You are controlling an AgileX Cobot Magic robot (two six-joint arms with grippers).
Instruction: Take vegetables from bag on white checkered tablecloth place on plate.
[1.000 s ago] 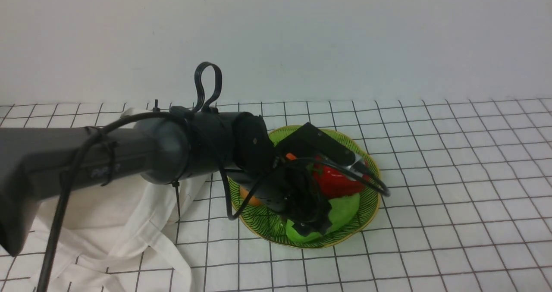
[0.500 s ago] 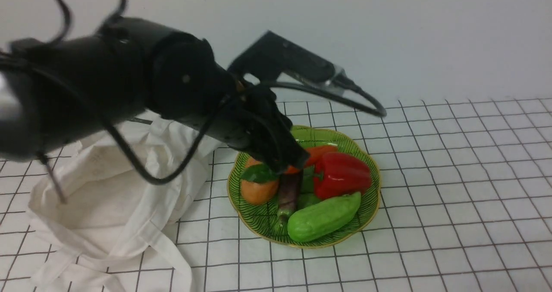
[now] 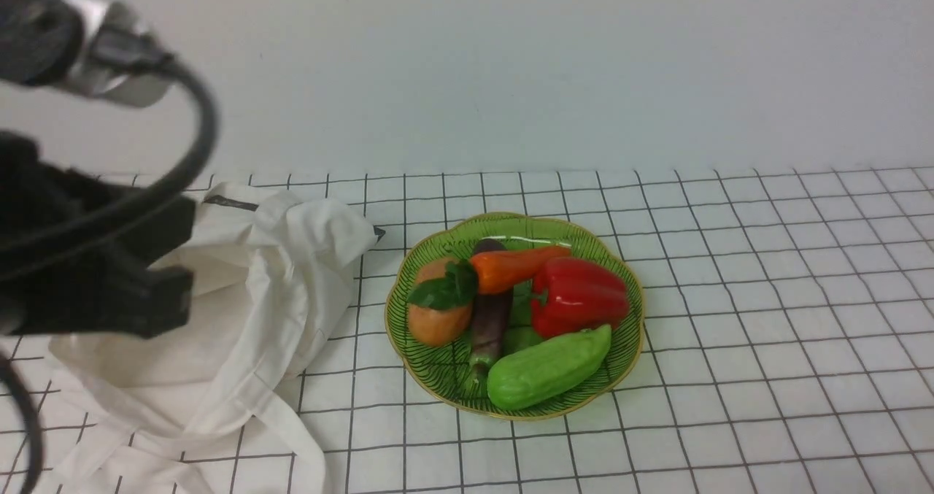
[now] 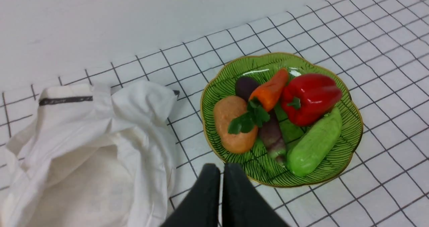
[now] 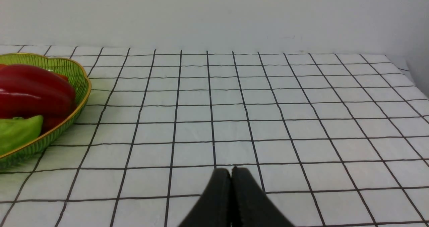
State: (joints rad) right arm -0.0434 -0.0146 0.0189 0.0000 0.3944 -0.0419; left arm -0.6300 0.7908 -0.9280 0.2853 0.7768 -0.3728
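Plainly, the left gripper (image 4: pixel 221 169) and right gripper (image 5: pixel 231 170) are both squeezed fully closed and empty; the gourd (image 3: pixel 547 366) lies on the plate (image 3: pixel 436 368).

Left claw (image 4: pixel 221 168) black, tapered; thick black cable (image 3: pixel 201 125), perhaps silver plug (image 3: pixel 109 23)

Left arm (image 3: pixel 87 275) pulled off plate (image 3: pixel 438 377), back leftward; gourd (image 3: pixel 547 366) now uncovered.

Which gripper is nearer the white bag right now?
Left. The left gripper hangs over the bag's left side; the right gripper is over tablecloth beyond the plate's far side.
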